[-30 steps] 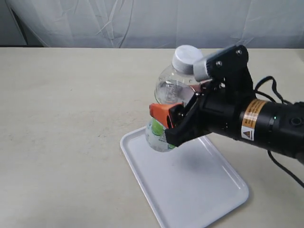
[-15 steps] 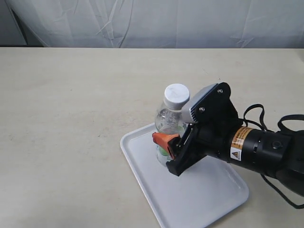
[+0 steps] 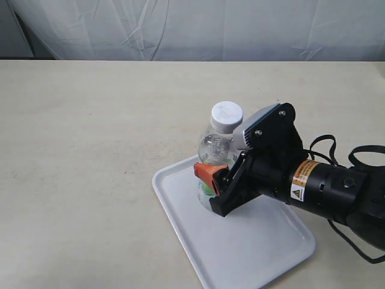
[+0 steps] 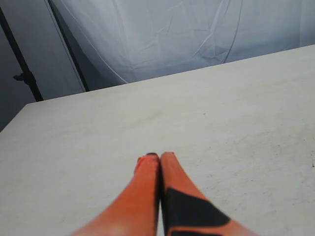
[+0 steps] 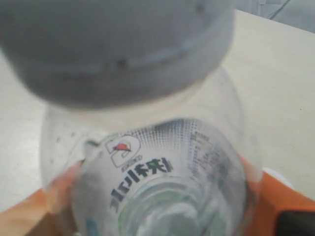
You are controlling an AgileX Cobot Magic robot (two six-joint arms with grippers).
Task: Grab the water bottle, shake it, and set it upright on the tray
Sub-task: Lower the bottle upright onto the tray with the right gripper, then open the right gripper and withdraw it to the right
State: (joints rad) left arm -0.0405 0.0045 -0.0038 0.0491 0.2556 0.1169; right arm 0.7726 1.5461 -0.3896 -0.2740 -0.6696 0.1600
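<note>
The water bottle (image 3: 218,144), clear with a white cap, is held slightly tilted at the far-left part of the white tray (image 3: 264,247). My right gripper (image 3: 212,189) is shut on the bottle's labelled lower body, orange fingers on either side. In the right wrist view the bottle (image 5: 162,162) fills the frame, seen from above the cap, with orange fingers (image 5: 261,196) at its flanks. The left gripper (image 4: 158,158) hangs over bare table with its orange fingers pressed together and nothing between them; it does not show in the exterior view.
The beige table (image 3: 90,150) stretches around the tray. A white curtain (image 3: 192,27) hangs behind the far edge. Black cables (image 3: 337,153) trail behind the right arm.
The right gripper brought the bottle down from a raised, tilted pose above the tray's corner until it is low at the tray, still slightly tilted. In the last half second it barely moved.
</note>
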